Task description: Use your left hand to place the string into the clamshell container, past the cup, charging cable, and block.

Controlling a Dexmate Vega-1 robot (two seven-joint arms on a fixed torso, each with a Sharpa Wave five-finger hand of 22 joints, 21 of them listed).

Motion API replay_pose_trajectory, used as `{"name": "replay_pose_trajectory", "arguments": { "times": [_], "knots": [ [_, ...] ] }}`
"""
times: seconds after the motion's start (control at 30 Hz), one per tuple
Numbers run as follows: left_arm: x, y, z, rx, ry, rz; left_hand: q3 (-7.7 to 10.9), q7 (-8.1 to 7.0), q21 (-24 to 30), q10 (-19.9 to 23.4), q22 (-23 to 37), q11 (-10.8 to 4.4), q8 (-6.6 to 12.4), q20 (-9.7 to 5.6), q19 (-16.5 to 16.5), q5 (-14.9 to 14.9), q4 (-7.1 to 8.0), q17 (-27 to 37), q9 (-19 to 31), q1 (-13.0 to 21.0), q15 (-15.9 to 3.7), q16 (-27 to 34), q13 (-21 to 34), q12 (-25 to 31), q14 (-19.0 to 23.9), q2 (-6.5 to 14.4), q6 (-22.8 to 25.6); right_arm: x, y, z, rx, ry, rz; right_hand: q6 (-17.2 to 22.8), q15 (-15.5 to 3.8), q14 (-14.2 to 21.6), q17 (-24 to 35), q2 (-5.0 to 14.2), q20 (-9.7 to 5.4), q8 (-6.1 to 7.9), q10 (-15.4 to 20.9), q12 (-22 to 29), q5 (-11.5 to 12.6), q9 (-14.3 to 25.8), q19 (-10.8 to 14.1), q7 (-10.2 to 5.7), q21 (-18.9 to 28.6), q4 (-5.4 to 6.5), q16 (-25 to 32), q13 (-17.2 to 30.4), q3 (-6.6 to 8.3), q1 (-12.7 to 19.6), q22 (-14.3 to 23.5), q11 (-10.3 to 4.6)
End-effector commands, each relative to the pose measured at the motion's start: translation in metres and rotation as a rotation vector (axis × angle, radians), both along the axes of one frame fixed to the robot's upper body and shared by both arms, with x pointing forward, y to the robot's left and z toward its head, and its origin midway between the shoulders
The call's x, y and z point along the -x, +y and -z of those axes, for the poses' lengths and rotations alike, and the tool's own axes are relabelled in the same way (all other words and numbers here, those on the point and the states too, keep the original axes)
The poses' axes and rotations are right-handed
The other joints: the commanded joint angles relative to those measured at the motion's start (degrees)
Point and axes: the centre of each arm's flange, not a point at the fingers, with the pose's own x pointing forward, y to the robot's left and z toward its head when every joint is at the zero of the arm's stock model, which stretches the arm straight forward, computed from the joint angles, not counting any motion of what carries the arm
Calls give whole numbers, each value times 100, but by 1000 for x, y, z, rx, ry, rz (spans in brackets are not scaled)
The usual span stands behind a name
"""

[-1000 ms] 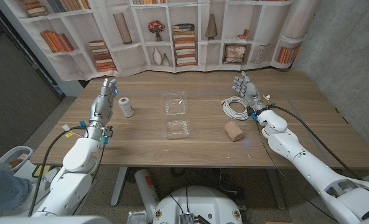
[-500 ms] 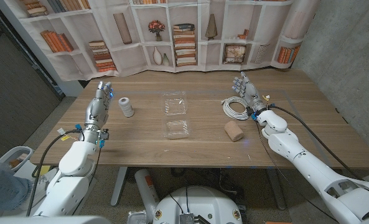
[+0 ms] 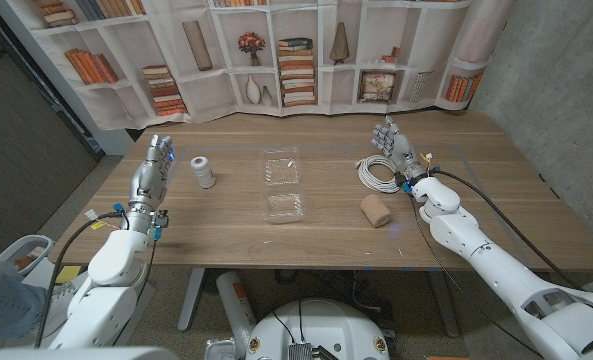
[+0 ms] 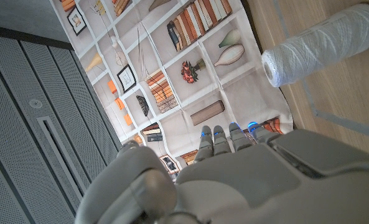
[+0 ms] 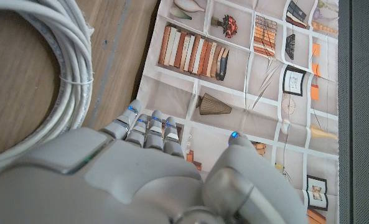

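Note:
The string is a white spool (image 3: 204, 172) lying on the table at the left; it also shows as a white spool (image 4: 321, 43) in the left wrist view. My left hand (image 3: 151, 177) stands to the spool's left, a short gap away, fingers straight and holding nothing. The clear clamshell container (image 3: 283, 181) lies open at the table's middle. A coiled white charging cable (image 3: 378, 173) lies at the right, with my right hand (image 3: 396, 145) just beside it, fingers extended and empty. In the right wrist view the cable (image 5: 28, 74) lies close by the hand (image 5: 134, 180). A tan block (image 3: 376, 210) lies in front of the cable.
A bookshelf-printed backdrop (image 3: 296, 60) hangs behind the table's far edge. Bare wood lies between the spool and the clamshell. A grey wall panel stands off the table's left side.
My left arm has drawn back to the left and toward the table's front, widening the gap between hand and spool. The right arm and all objects are unmoved.

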Motion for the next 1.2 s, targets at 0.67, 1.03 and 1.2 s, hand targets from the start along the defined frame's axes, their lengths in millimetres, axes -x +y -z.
{"name": "replay_pose_trajectory", "arguments": {
  "times": [0.67, 1.03, 1.2],
  "knots": [
    [8, 37, 12, 3, 6, -162, -35, -20, -35, 118, 3, -69, 1, 29, 69, 48, -56, 16, 13, 197, -24, 18, 35, 17, 111, -13, 101, -3, 15, -1, 19, 4, -2, 26, 2, 49, 34, 55, -14, -16, 47, -24, -33, 21, 83, 10, -66, -53, -10, 22, -4, 8, 25, 14],
    [11, 40, 11, -29, 19, -230, 37, -41, -69, 158, -4, -68, -8, 117, 88, 79, -297, 14, 17, 619, -31, 1, 42, 1, 151, -38, 88, -6, 17, -2, 20, 6, -5, 31, 4, 47, 34, 59, -7, -14, 47, -27, -37, 21, 88, 8, -90, -60, -13, 22, -10, 11, 26, 19],
    [11, 44, 11, -41, 25, -261, 73, -51, -79, 163, -5, -77, -9, 134, 95, 93, -390, 14, 20, 787, -35, -5, 45, -6, 158, -36, 85, -7, 19, -2, 20, 8, -7, 29, 8, 46, 34, 60, -4, -15, 45, -29, -38, 21, 88, 5, -100, -63, -14, 22, -13, 12, 26, 11]
  ]
}}
